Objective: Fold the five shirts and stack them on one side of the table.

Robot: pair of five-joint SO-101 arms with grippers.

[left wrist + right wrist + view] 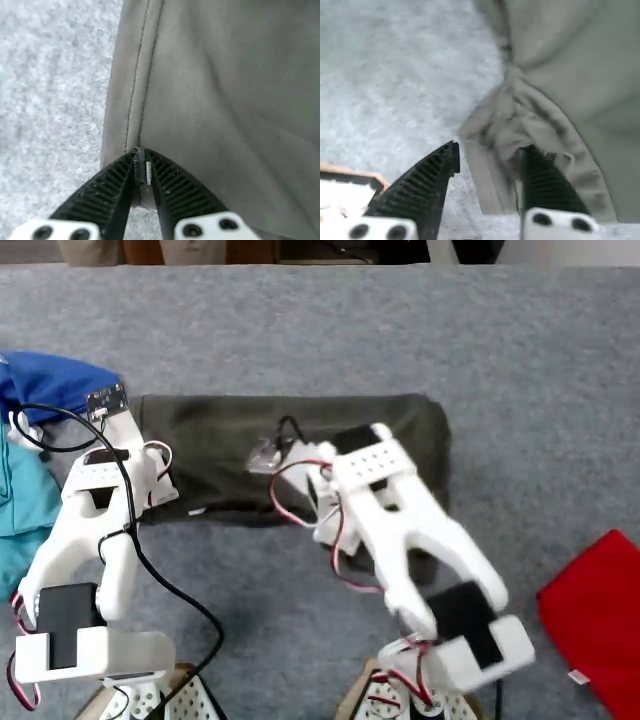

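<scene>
Olive shirt [215, 455] lies folded, a long band.

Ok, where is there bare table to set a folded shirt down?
Widest bare patch: the far strip of table beyond the olive shirt. Another lies between that shirt and the red shirt. Crowded: the left edge, with the blue shirt and teal shirt, and the near middle, with the left arm and right arm.

Olive shirt [220, 450] (folded lengthwise) centre, red shirt [600, 620] right
</scene>
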